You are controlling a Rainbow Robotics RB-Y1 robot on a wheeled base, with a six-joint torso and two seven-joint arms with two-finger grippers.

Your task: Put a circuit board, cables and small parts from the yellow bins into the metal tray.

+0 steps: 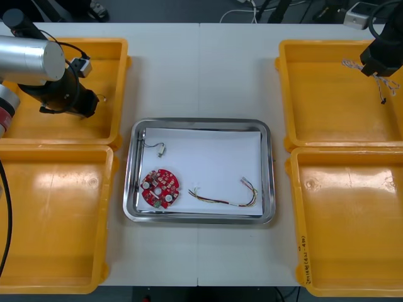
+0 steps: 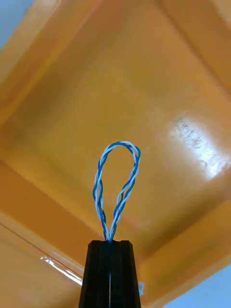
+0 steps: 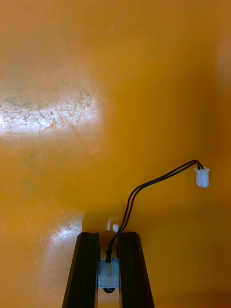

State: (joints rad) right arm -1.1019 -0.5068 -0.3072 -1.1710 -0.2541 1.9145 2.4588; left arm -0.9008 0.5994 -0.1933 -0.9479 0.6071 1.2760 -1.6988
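My left gripper (image 1: 90,104) hangs over the far left yellow bin (image 1: 38,129). In the left wrist view the left gripper (image 3: 108,236) is shut on a small metal part (image 3: 108,272), just above the bin floor. A black cable (image 3: 149,185) with a white plug runs out from the part. My right gripper (image 1: 374,68) is over the far right yellow bin (image 1: 327,113). It (image 2: 110,242) is shut on a twisted blue and white cable (image 2: 118,185), whose loop stands out past the fingertips. In the front view the cable (image 1: 381,85) dangles below the gripper.
The metal tray (image 1: 269,189), white inside, holds a round red circuit board (image 1: 160,187), a red and yellow cable (image 1: 227,200) and a small metal part with a black cable (image 1: 161,150). The near left bin (image 1: 56,220) and near right bin (image 1: 352,220) flank it.
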